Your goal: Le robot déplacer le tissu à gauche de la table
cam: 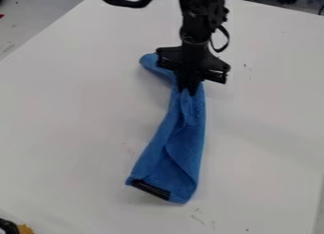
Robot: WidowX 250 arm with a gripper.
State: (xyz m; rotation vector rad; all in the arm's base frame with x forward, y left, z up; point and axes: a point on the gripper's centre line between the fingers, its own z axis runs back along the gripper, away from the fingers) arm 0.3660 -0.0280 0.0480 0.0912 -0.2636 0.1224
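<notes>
The blue cloth (186,152) lies stretched out along the middle of the white surface (69,114), its top part drawn up to the black hand (190,91). The hand tapers, its tips pinching a gathered fold of the cloth (the fabric bunches right where they meet it). From that pinch, the longer part of the cloth runs down the view and a little to the left, widening as it goes, with a long crease through it. Along its lower edge sits a black strip (150,189), slanting down to the right. A shorter end pokes out to the upper left, behind the hand.

The arm (203,24) comes in from the top edge, with a black cable (130,3) curving off to its left and a thin loop (226,41) hanging at its right side. In the lower left corner are a black object (7,225) and, touching it, a yellow jagged piece (25,229).
</notes>
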